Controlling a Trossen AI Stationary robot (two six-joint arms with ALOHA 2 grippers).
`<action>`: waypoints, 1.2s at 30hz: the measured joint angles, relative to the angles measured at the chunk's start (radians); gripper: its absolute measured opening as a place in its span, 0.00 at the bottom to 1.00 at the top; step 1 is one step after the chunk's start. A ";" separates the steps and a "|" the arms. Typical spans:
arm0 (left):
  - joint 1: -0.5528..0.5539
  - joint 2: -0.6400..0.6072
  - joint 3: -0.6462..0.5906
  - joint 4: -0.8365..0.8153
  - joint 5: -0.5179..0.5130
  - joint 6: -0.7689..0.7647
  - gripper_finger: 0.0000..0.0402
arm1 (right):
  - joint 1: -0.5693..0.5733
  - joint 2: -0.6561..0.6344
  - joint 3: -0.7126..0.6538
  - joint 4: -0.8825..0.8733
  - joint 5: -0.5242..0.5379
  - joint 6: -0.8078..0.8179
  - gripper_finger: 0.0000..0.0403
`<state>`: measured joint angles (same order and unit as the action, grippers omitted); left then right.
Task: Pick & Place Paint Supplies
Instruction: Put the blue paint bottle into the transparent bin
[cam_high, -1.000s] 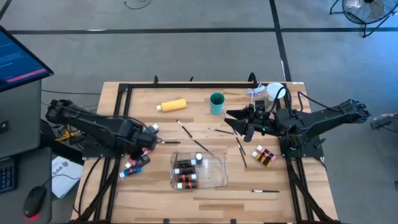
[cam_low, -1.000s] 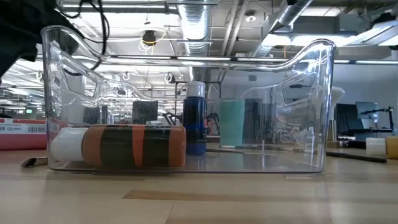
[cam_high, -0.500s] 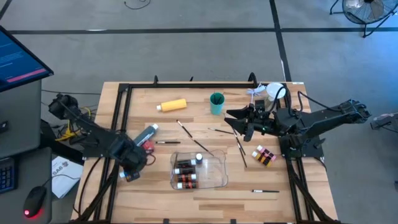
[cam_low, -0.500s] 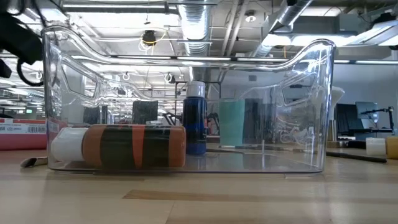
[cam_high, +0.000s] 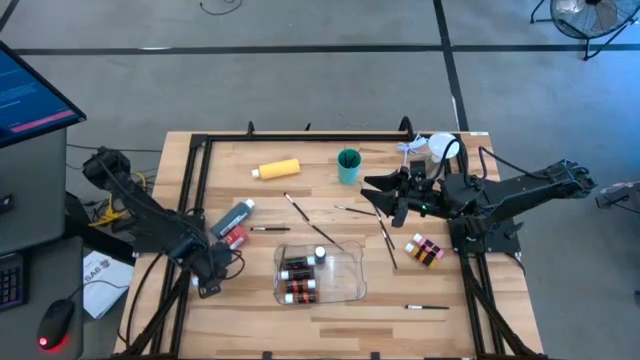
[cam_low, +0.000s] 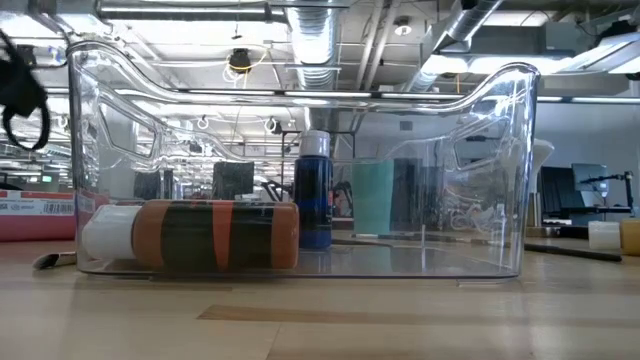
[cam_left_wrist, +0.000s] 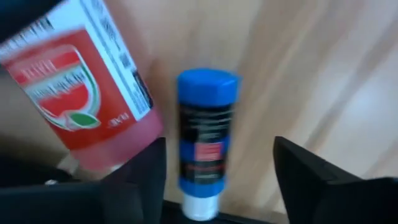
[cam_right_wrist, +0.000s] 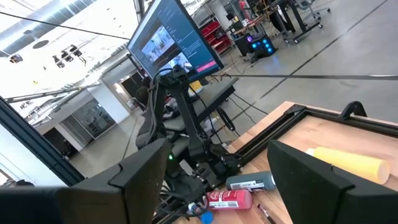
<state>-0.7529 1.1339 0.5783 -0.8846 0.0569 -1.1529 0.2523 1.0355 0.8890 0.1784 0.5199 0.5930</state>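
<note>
We are seeing the left hand (cam_left_wrist: 214, 186) gaping wide, gripping nothing, hovering over a glossy cylindrical blue tube (cam_left_wrist: 206, 144) lying beside a red tube (cam_left_wrist: 84, 87) on the wooden tabletop (cam_left_wrist: 311, 74).

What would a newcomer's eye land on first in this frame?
Probably the clear tray at the table's front centre, with brown paint bottles lying inside. Next, the yellow bottle and teal cup toward the back, then the left gripper open over a blue tube beside a red tube.
</note>
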 joint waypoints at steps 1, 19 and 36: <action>-0.006 0.000 -0.016 0.002 0.000 -0.009 0.53 | 0.000 0.000 0.000 0.000 0.000 0.000 0.67; 0.058 0.024 -0.118 0.230 -0.107 0.058 0.25 | 0.000 0.000 0.000 -0.016 0.000 0.002 0.67; 0.391 0.173 -0.116 0.576 -0.094 0.413 0.14 | 0.001 0.000 0.000 -0.018 0.000 0.002 0.67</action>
<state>-0.3619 1.3068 0.4620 -0.3083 -0.0369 -0.7396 0.2531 1.0355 0.8890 0.1608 0.5202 0.5953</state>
